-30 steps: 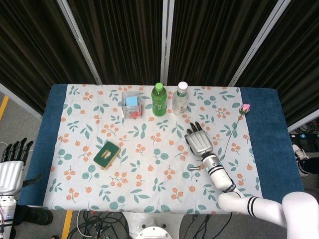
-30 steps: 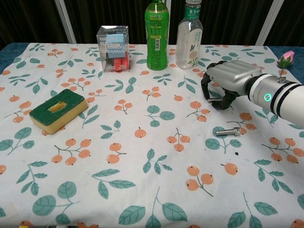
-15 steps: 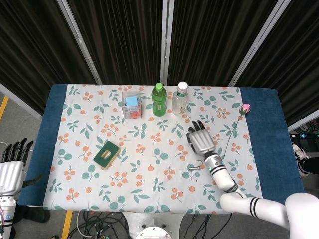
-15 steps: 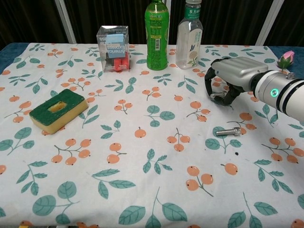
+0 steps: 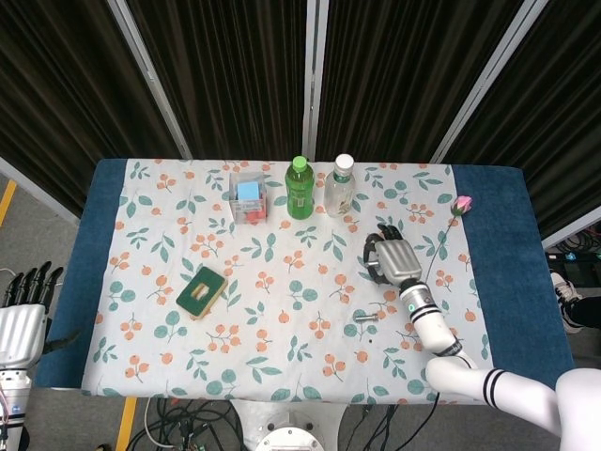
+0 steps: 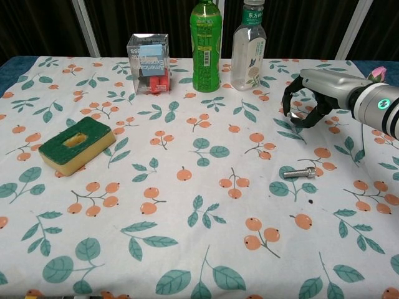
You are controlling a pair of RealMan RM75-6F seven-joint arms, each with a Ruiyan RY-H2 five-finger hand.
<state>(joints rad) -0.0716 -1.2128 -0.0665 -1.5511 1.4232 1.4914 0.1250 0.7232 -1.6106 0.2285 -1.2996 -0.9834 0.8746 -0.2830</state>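
My right hand (image 5: 394, 256) hovers over the flowered cloth at the right, seen also in the chest view as the right hand (image 6: 319, 93). Its fingers arch downward and apart, with a small metal piece held between their tips. A small metal bolt (image 5: 366, 318) lies on the cloth nearer the front edge than the hand, apart from it; the chest view shows the bolt (image 6: 299, 172) below the hand. A pink rose (image 5: 460, 204) lies to the hand's right. My left hand (image 5: 23, 303) stays off the table at the far left, fingers straight and apart, empty.
A green bottle (image 6: 206, 45) and a clear bottle (image 6: 249, 48) stand at the back centre. A clear box of coloured blocks (image 6: 149, 62) sits left of them. A green and yellow sponge (image 6: 76, 145) lies at the left. The rose (image 6: 376, 78) shows at the chest view's right edge.
My right hand has moved to the right and farther back, away from the bolt, and its fingers have bent downward. The left hand and the other objects have not moved.
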